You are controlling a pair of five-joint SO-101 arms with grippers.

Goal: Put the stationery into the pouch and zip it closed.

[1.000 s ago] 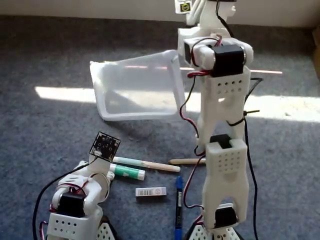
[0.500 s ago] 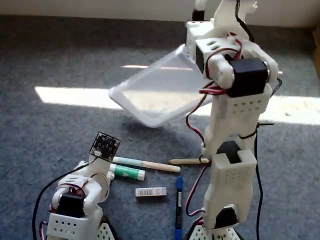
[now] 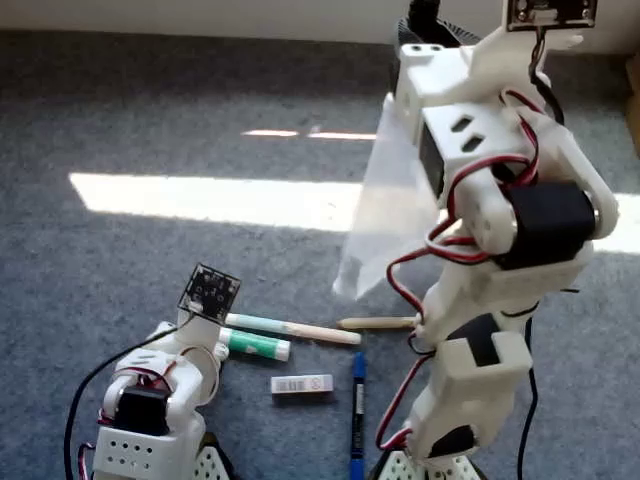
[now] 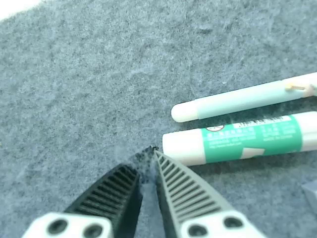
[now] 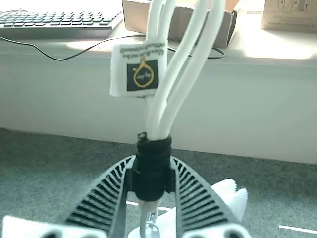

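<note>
Up high, the right gripper (image 5: pixel 152 159), jaws pinching a black cuff (image 5: pixel 151 176), dangles the pouch (image 3: pixel 385 215). Down low sits the left gripper (image 4: pixel 150 151), jaws pressed together, just beside the glue stick (image 4: pixel 237 139).

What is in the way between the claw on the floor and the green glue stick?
Nothing visible is. The left gripper has its tips right by the white end of the glue stick, and both are down on the bare carpet.

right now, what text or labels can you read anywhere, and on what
Green and white glue stick: printed lines, too small to read.
White fabric tag on the white cords: gold emblem, script blurred.
White rectangular block: barcode, digits illegible.
Nothing reads clearly.
</note>
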